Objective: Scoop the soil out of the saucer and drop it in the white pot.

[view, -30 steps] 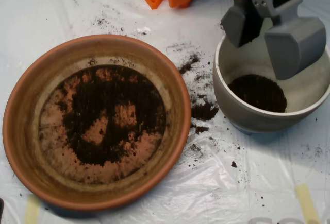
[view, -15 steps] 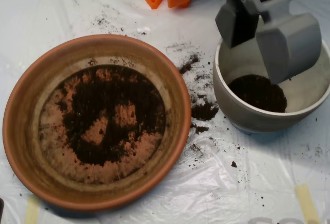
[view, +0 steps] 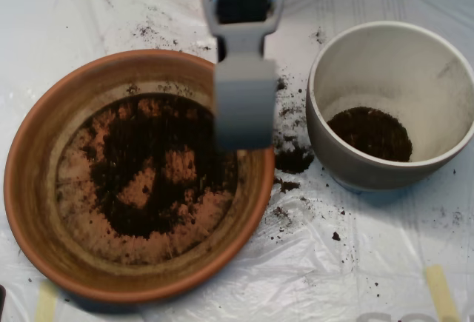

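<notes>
Soil [view: 159, 166] lying thin in saucer [view: 44, 211], some already in pot [view: 348, 166]. Scoop [view: 243, 107] hovering over saucer's right rim, opening impossible to judge. Likely positioning for another scoop; needing descent into thickest patch.

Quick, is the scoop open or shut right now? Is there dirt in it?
Scoop: above the saucer's right rim, seen from on top; whether it's open or shut can't be told, and whether it carries soil is hidden.

No readable text, labels or numbers anywhere (none legible).
</notes>
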You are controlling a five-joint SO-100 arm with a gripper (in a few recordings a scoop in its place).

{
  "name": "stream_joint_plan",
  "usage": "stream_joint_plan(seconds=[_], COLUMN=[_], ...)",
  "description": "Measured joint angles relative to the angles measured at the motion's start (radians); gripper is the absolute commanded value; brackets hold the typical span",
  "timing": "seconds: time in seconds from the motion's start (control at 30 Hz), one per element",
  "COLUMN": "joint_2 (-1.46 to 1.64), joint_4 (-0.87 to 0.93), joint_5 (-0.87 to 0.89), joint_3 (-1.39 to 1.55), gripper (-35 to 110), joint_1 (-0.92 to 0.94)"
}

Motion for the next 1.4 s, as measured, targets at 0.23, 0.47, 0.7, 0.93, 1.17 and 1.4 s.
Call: stream_joint_plan(seconds=[0.23,0.47,0.7,0.93,1.17,1.4], joint_2=[-0.023,-0.021,0.023,0.026,-0.012,-0.040], joint_4=[-0.198,-0.405,-0.561,-0.693,-0.735,-0.663], joint_5=[-0.029,-0.055,-0.072,-0.150,-0.235,-0.259], joint_3=[0.275,0.615,0.838,0.960,0.960,0.960], gripper=[32,33,34,34,34,35], joint_1=[0.227,0.339,0.440,0.508,0.495,0.518])
